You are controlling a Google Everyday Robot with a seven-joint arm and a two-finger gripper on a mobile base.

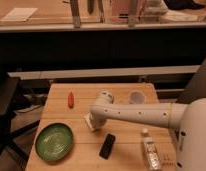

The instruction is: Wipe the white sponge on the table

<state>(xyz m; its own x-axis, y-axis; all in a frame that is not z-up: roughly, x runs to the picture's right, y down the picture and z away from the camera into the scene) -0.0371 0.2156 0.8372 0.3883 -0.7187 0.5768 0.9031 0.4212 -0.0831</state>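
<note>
The light-brown wooden table (61, 115) fills the lower half of the camera view. My white arm reaches in from the right, and my gripper (92, 122) is down at the tabletop near the middle, pointing almost straight down. A small pale block, the white sponge (88, 121), shows at the gripper's tip, lying on the table and mostly covered by the gripper. I cannot tell how firmly it is held.
A green plate (54, 141) lies front left. An orange carrot-like object (71, 99) lies at the back left. A black phone (107, 145) lies just in front of the gripper. A white round cup (137, 96) stands at the back right, and a clear bottle (151, 151) lies front right.
</note>
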